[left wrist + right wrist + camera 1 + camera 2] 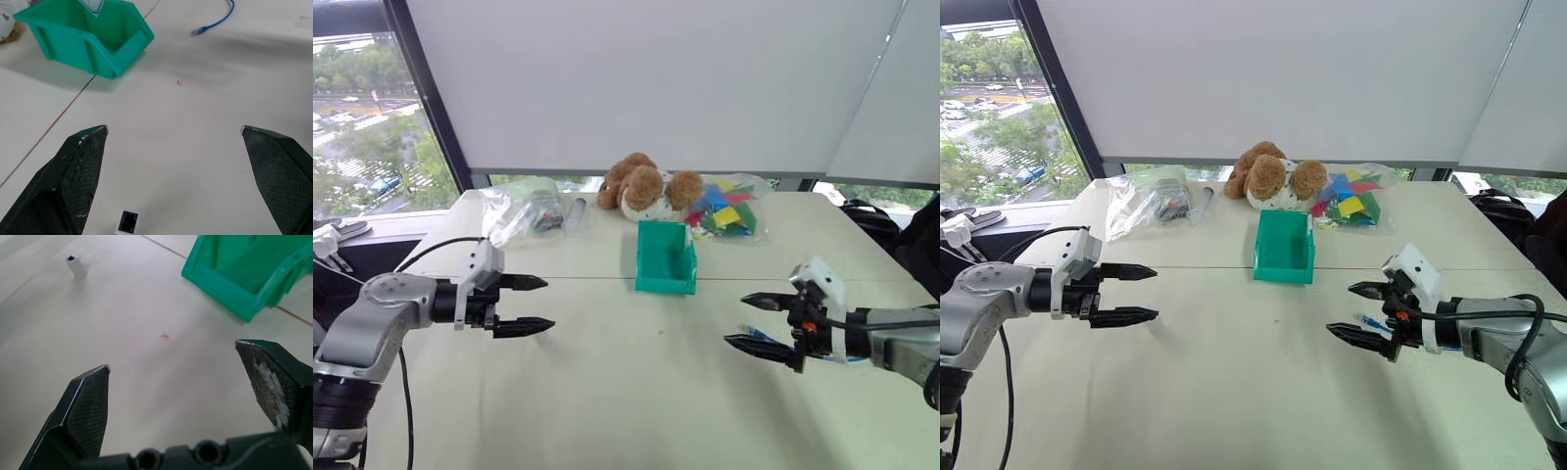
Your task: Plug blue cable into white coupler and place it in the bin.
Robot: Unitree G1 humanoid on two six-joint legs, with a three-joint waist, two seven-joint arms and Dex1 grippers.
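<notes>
The teal-green bin stands mid-table with its lowered lip facing me. My left gripper hovers open above the table's left side, pointing right. The small white coupler lies on the table just beneath its fingers, and it also appears far across the table as the white coupler. My right gripper hovers open on the right, pointing left, with nothing between its fingers. The blue cable lies on the table by the right gripper, its clear plug end toward the middle. A short stretch of the cable shows under the right fingers.
A brown plush dog sits behind the bin. A clear bag lies at the back left and a bag of coloured pieces at the back right. A seam runs across the table. A small red mark is on the tabletop.
</notes>
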